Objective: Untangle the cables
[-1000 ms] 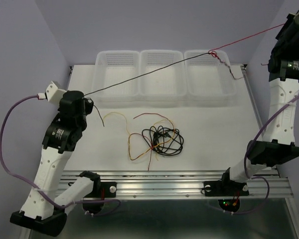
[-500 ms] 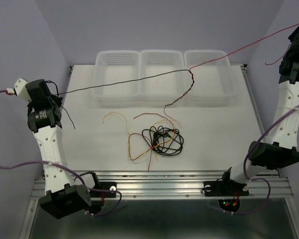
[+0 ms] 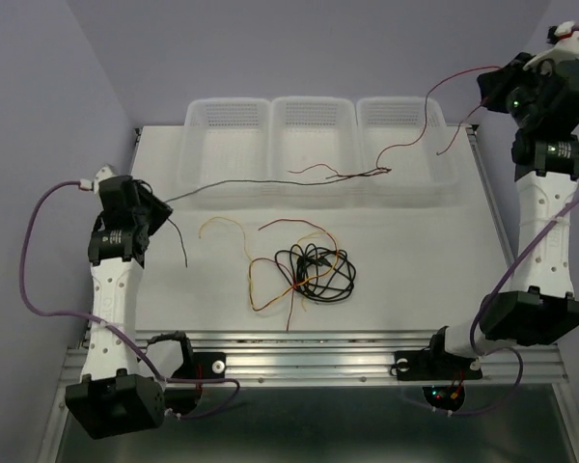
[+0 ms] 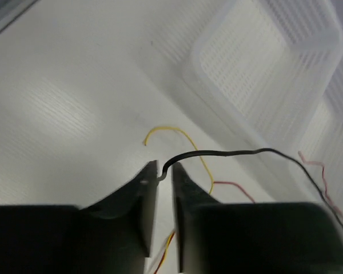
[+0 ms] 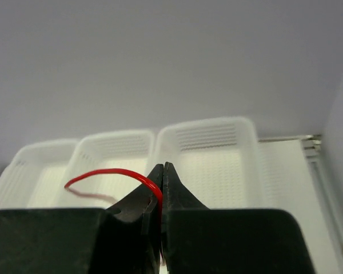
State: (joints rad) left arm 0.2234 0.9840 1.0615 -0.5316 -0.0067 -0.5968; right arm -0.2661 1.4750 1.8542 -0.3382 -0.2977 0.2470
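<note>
walls (image 3: 318,48): plain lavender; table (image 3: 415,260): white; far edge: three white baskets (image 3: 314,99); near edge: aluminium rail (image 3: 309,360)

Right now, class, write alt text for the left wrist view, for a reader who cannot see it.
Two black fingers stand slightly apart at the bottom, a black cable rising from between their tips and trailing right. Beyond, a yellow cable lies on the white table near a mesh basket.
</note>
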